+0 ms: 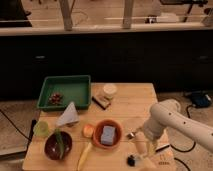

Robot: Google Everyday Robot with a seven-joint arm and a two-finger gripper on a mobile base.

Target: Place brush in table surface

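1. My gripper (pixel 139 141) hangs low at the end of the white arm, just right of the red bowl (pixel 118 127) and close above the table surface (pixel 131 106). I cannot tell from here whether it is clamped on anything or has let go.
2. No brush is directly under it; its own finger is there, right of the red bowl and closer to the table's front edge. The finger runs down from the arm to its black tip.
3. I judge the brush light and stiff, with soft bristles, and not fragile. The middle of the handle is the place to hold it. A short drop should do no harm, though the handle may roll.
4. I count no brush and two bowls: the red one holds a blue sponge (pixel 108 135), and there is a darker bowl (pixel 49 141) to its left. One pale-yellow utensil (pixel 84 156) lies just front-left of the red bowl, and one green tray (pixel 75 92) sits well behind and left of it.
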